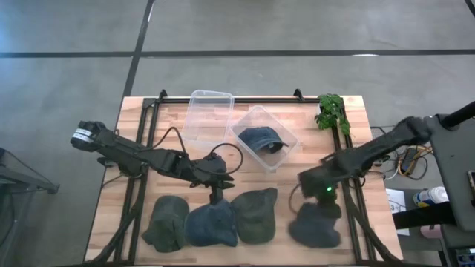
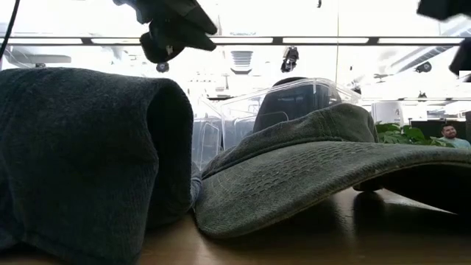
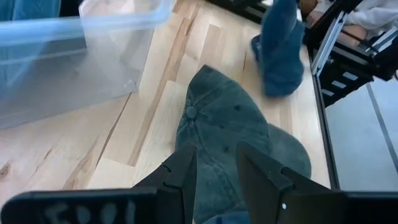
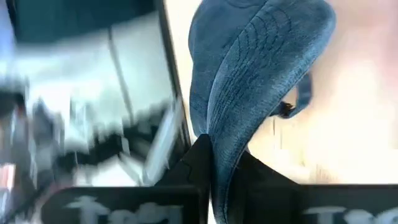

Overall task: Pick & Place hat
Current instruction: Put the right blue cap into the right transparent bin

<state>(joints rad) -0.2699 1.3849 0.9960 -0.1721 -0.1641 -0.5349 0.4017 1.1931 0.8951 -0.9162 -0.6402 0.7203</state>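
Note:
Three hats lie in a row near the table's near edge: an olive hat [image 1: 165, 222], a blue hat [image 1: 211, 224] and a green cap [image 1: 256, 213] [image 3: 224, 118]. A fourth, dark blue cap [image 1: 315, 226] [image 3: 280, 50] is in my right gripper [image 1: 320, 199] [image 4: 224, 158], which is shut on it. Another dark cap [image 1: 261, 139] sits inside a clear bin [image 1: 286, 152]. My left gripper [image 1: 218, 194] [image 3: 214, 174] is open and hovers over the blue hat's far edge, beside the green cap. In the low view the left gripper [image 2: 173, 29] is well above the hats. My right gripper pinches the dark blue cap's stitched brim [image 4: 230, 118] between its two fingers, coming from above and pointing down. The cap hangs upright below the fingers. Whether its lower end [image 3: 273, 90] touches the table, I cannot tell.
An empty clear bin [image 1: 209, 115] stands at the far side next to the bin with the cap. A green plant [image 1: 332, 111] is at the far right corner. Black frame rails [image 1: 152, 122] and cables run along the table's sides. Bare wood [image 1: 326, 152] lies right of the bins.

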